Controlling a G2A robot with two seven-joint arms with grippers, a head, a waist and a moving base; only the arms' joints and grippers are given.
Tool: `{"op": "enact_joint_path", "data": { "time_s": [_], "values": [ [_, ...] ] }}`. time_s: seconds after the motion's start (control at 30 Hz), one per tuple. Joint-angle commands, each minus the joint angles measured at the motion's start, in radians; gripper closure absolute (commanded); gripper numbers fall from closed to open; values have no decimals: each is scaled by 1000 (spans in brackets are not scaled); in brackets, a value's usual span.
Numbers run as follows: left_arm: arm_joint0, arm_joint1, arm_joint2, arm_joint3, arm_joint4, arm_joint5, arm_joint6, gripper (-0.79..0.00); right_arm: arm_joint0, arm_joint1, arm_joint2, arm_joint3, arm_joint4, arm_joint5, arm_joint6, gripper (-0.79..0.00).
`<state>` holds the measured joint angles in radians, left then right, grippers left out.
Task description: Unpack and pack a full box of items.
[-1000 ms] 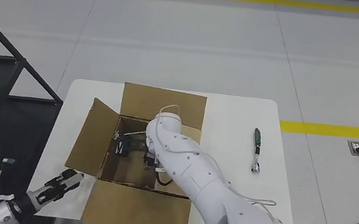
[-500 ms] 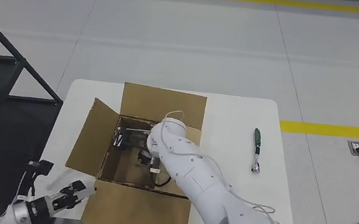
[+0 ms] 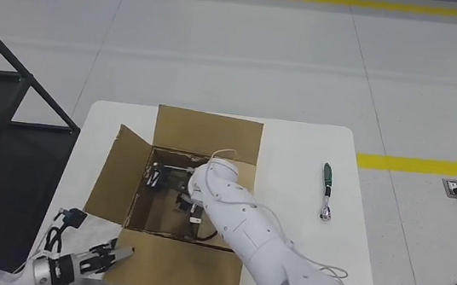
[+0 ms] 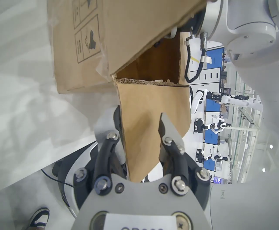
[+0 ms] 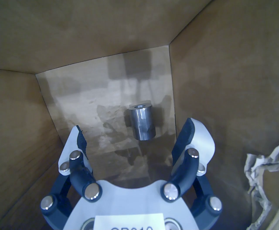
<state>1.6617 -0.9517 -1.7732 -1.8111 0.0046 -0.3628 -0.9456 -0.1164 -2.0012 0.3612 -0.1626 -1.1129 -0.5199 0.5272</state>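
Right gripper (image 5: 133,126): fingers released, holding nothing. We log the metal cylinder (image 5: 141,122) on the box (image 5: 207,65) floor beneath them. Left gripper (image 4: 139,115): fingers spread astride a flap (image 4: 150,102), at the box's 7 o'clock. Wrench (image 3: 326,191) at its 3 o'clock.

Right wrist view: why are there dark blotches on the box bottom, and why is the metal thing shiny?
Right wrist view: the blotches on the cardboard box floor are shadows, probably from the right gripper above; the metal cylinder catches a pale streak of light. Top view: the box inside is dim beside the bright white table.
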Motion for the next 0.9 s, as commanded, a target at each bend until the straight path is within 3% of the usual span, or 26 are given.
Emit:
{"op": "enact_joint_path", "data": {
  "time_s": [0.0,0.2,0.27,0.33,0.37,0.43,0.47,0.63,0.67,0.73,0.77,0.8,0.83,0.87],
  "values": [
    [0,1,4,1,0,-3,-8,-154,-3,0,1,-1,-2,15,9,-785],
    [2,5,5,2,-22,-14,-39,-55,-12,-1,2,-5,-7,21,28,-785],
    [4,7,4,1,-23,-17,-44,-86,-15,-1,1,-6,-11,15,38,-785],
    [5,8,5,1,-25,-18,-45,-172,-17,-2,-1,-8,-15,1,49,-785],
    [6,9,6,1,-25,-20,-49,-157,-17,-2,-2,-9,-18,-3,53,-785],
    [9,10,9,-4,-24,-40,-64,-25,-21,-2,-2,-9,-18,-9,61,-785],
    [12,11,9,-6,-23,-48,-69,0,-22,-2,-2,-8,-18,-12,64,-785],
    [14,12,9,-8,-21,-54,-73,0,-23,-2,-2,-8,-18,-13,66,-785],
    [14,12,9,-8,-21,-54,-73,-55,-23,-2,-2,-8,-18,-13,66,-785],
    [14,12,9,-8,-21,-54,-73,-286,-23,-2,-2,-8,-18,-13,66,-785],
    [14,12,9,-8,-21,-54,-73,-357,-23,-2,-2,-8,-18,-13,66,-785],
    [14,12,9,-8,-21,-54,-73,-579,-23,-2,-2,-8,-18,-13,66,-785],
    [14,12,9,-8,-21,-54,-73,-748,-23,-2,-2,-8,-18,-13,66,-785],
    [14,12,9,-8,-21,-54,-73,-785,-23,-2,-2,-8,-18,-13,66,-785]
  ]
}}
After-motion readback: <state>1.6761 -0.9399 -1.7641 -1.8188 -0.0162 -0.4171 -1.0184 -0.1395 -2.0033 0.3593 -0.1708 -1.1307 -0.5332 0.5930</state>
